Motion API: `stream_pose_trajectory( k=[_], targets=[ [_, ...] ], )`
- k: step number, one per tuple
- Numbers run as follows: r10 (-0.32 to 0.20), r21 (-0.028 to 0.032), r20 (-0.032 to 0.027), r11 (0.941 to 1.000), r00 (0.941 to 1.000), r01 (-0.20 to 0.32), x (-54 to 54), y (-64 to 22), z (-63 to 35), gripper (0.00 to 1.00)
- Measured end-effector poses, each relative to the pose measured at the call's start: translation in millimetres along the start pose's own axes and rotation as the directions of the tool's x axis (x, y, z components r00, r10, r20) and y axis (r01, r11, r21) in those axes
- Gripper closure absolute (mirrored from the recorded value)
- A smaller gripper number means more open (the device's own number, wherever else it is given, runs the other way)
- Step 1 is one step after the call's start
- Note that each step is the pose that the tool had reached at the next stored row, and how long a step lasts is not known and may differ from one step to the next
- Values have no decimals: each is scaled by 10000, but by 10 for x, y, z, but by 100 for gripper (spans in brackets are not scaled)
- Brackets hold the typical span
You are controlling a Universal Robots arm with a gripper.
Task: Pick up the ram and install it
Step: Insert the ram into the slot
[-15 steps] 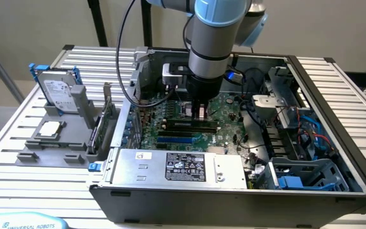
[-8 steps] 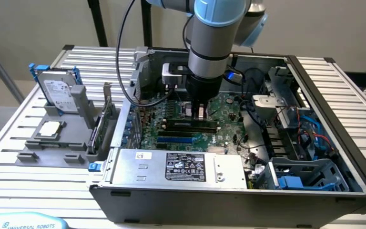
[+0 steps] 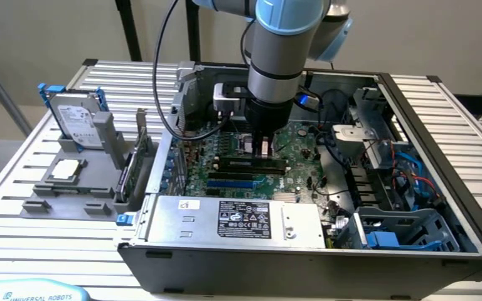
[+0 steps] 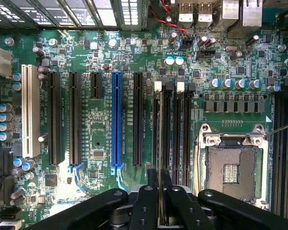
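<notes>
In the exterior view, the arm reaches down into the open computer case [image 3: 442, 125], its gripper [image 3: 263, 148] just above the black memory slots [image 3: 250, 164] on the green motherboard [image 3: 295, 169]. The case also holds a silver power supply [image 3: 236, 218] along its near wall. On the exterior view's left, a grey holder [image 3: 78, 204] on the slatted table [image 3: 7, 238] carries a hard drive [image 3: 75, 119] and a square processor chip [image 3: 65, 167].

In the wrist view, the gripper's fingers [image 4: 146, 206] are pinched on the ram [image 4: 160, 158], seen edge-on, standing over a memory slot [image 4: 159, 129] beside the empty processor socket [image 4: 233, 167].
</notes>
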State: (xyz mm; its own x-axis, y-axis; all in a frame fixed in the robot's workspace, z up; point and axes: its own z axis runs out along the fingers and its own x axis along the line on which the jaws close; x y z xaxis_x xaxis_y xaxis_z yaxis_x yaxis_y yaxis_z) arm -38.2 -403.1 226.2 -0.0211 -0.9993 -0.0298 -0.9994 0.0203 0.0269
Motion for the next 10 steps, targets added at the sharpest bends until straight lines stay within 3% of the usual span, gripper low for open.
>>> stream_pose_trajectory(
  k=[5, 10],
  targets=[
    [1, 1, -48, 10000, 10000, -1, 0, 0, 7, 87],
    [2, 2, -50, 10000, 10000, -2, 1, 3, 17, 87]
  ],
)
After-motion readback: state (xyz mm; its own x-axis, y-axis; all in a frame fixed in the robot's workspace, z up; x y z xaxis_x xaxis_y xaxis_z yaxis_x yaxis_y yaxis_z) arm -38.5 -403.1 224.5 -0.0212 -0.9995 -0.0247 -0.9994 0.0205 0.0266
